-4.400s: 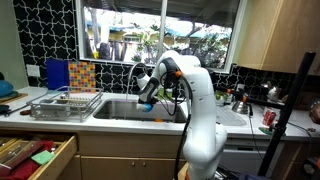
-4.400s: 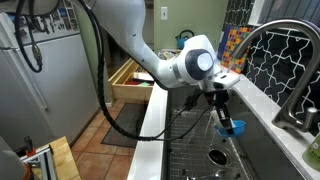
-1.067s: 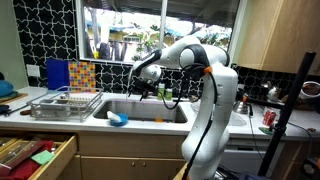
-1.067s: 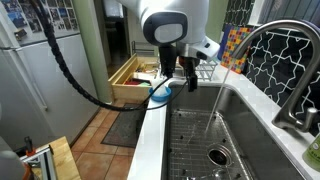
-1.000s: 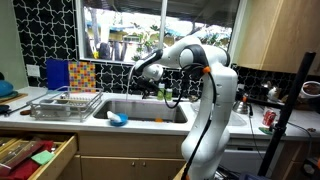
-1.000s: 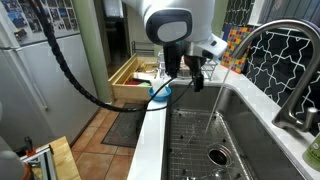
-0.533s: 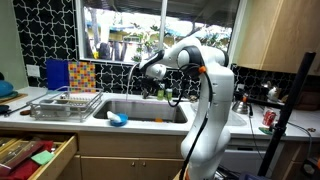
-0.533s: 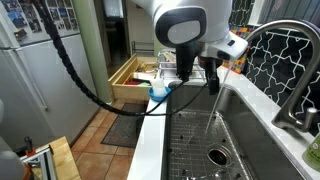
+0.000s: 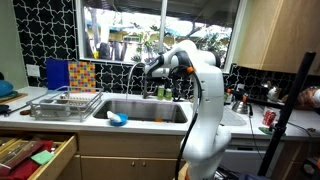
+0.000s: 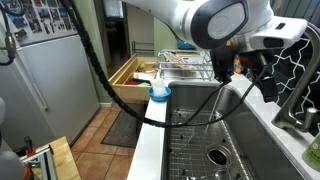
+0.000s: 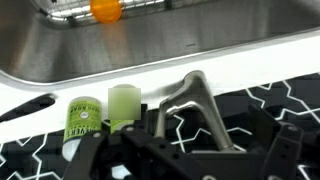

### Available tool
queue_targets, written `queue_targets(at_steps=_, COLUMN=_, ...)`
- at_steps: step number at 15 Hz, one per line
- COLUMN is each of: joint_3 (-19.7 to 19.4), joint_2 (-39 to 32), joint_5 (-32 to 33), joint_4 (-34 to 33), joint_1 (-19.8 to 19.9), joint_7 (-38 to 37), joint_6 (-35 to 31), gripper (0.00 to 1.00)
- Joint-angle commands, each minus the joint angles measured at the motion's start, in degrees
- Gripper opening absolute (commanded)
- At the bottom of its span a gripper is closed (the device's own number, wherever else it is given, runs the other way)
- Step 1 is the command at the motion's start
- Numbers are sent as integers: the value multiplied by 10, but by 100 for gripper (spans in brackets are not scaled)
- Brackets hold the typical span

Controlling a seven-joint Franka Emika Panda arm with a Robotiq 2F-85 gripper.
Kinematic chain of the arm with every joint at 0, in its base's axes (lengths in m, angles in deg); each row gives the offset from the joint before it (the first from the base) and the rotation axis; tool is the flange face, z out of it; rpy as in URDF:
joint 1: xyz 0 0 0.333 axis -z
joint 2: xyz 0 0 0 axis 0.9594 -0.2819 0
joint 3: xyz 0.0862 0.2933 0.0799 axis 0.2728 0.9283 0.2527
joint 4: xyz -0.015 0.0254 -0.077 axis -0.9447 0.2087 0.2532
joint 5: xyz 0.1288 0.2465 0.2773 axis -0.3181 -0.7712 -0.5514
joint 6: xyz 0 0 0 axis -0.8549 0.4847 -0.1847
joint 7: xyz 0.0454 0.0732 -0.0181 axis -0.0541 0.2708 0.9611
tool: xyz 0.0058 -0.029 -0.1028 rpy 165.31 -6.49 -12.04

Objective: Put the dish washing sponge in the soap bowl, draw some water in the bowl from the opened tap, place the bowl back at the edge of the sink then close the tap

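The blue soap bowl (image 9: 117,119) (image 10: 160,92) sits on the counter at the front edge of the sink (image 9: 140,108). Something pale shows inside it; I cannot make out the dish washing sponge for certain. My gripper (image 9: 152,72) (image 10: 255,78) is up at the back of the sink, next to the curved metal tap (image 10: 296,60). In the wrist view my gripper (image 11: 205,135) is open, and the tap's metal lever (image 11: 192,98) stands between the dark fingers. Whether a finger touches it I cannot tell.
A wire dish rack (image 9: 65,103) (image 10: 185,65) stands beside the sink. A wooden drawer (image 9: 35,155) (image 10: 130,78) hangs open below the counter. Green bottles (image 11: 78,120) stand beside the tap, an orange item (image 11: 105,10) lies in the basin, and a red can (image 9: 267,119) is on the counter.
The arm has risen from inside the sink to the tap. The gripper has opened. The bowl has moved to the edge.
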Motion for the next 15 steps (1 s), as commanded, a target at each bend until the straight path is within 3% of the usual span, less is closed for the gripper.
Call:
queue_targets(at_steps=1, joint_3=-37, joint_2=-84, joint_5=79, joint_4=-99, joint_1=-1, joint_7=-51, joint_6=1, gripper=100)
queue_targets(at_steps=4, joint_3=-45, joint_2=-135, joint_5=84, joint_4=-154, joint_1=8, joint_7=-16, joint_6=4, gripper=100)
queue_targets(at_steps=8, joint_3=-19, joint_2=-185, joint_5=45, joint_4=-209, joint_1=36, joint_7=53, joint_6=2, gripper=100)
queue_targets(at_steps=15, joint_3=-6, joint_2=-249, joint_5=42, joint_4=-289, joint_1=54, joint_7=93, joint_6=10, gripper=100)
